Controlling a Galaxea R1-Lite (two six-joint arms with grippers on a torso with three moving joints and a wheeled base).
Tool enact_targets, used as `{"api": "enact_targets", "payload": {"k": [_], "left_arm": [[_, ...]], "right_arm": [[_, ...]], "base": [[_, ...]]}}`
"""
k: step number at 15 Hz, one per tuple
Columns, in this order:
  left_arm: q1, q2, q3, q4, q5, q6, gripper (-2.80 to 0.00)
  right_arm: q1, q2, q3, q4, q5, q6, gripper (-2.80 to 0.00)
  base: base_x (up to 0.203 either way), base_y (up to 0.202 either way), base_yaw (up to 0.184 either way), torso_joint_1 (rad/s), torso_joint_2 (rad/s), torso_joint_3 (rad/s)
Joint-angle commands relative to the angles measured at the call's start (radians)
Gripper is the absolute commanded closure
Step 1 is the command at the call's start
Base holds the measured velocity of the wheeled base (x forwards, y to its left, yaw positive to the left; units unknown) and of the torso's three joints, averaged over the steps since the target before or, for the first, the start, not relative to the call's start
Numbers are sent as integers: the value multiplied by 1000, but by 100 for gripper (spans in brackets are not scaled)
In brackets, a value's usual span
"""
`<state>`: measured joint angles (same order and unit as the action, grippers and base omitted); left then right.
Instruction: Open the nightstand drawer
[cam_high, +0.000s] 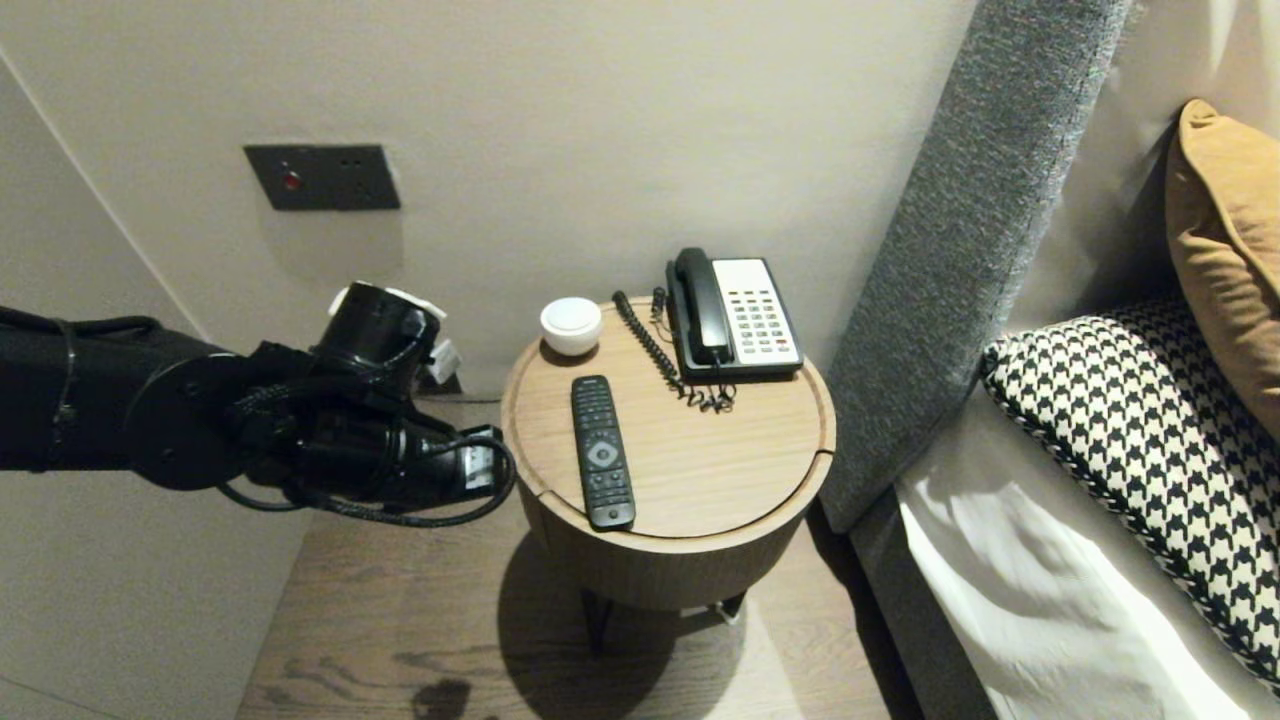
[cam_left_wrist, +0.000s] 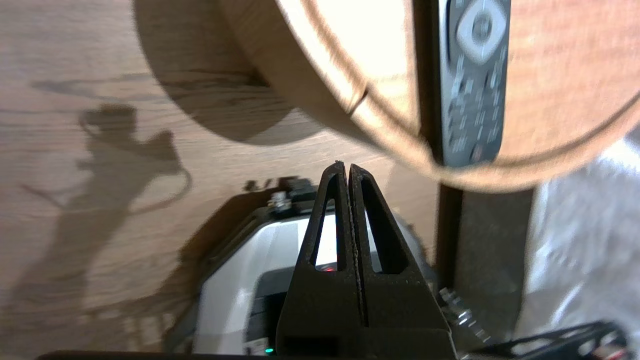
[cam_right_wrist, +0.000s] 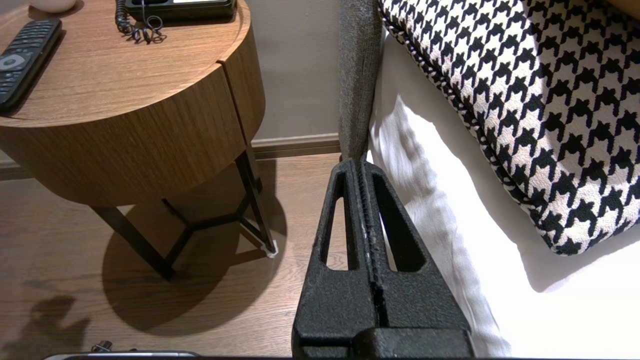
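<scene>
A round wooden bedside table (cam_high: 700, 470) carries a black remote (cam_high: 602, 450) near its front left edge, a small white dome-shaped object (cam_high: 571, 324) at the back, and a black-and-white telephone (cam_high: 735, 315) with a coiled cord (cam_high: 650, 345). My left arm (cam_high: 330, 430) hangs in the air just left of the table. Its gripper (cam_left_wrist: 347, 167) is shut and empty, pointing down past the table's rim, with the remote (cam_left_wrist: 472, 75) a short way off. My right gripper (cam_right_wrist: 357, 162) is shut and empty, low beside the bed, far from the remote (cam_right_wrist: 20, 55).
A grey upholstered headboard (cam_high: 960, 260) and a bed with a white sheet (cam_high: 1040, 600) stand right of the table. A houndstooth pillow (cam_high: 1150, 440) and an orange cushion (cam_high: 1225, 240) lie on it. A dark switch plate (cam_high: 322, 177) is on the wall. Wooden floor (cam_high: 400, 620) lies below.
</scene>
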<state>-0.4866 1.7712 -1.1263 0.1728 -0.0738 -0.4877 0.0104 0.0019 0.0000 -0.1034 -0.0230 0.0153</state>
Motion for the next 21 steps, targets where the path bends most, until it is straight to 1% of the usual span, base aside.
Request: {"api": "enact_targets", "payload": {"k": [1,4,7,12,21], "left_arm": [[-4,84,-59,4,-2,-15,0],[-10,142,-129,9,2,-14,0],[-37,181,-150,4,6,-14,0],[-40,205,-190,11,6,-12,0],[-63,208,-165,10,6,-9,0]], "right_arm": [[0,1,40,-1,0,0,0],[0,1,40,-1,0,0,0],[0,1,40,-1,0,0,0],[-1,1,40,-1,0,0,0],[-1,3,40,-1,0,2,0]], "base": [[0,0,0,0,0,0],[0,0,0,0,0,0],[0,0,0,0,0,0],[0,0,0,0,0,0],[0,0,0,0,0,0]]}}
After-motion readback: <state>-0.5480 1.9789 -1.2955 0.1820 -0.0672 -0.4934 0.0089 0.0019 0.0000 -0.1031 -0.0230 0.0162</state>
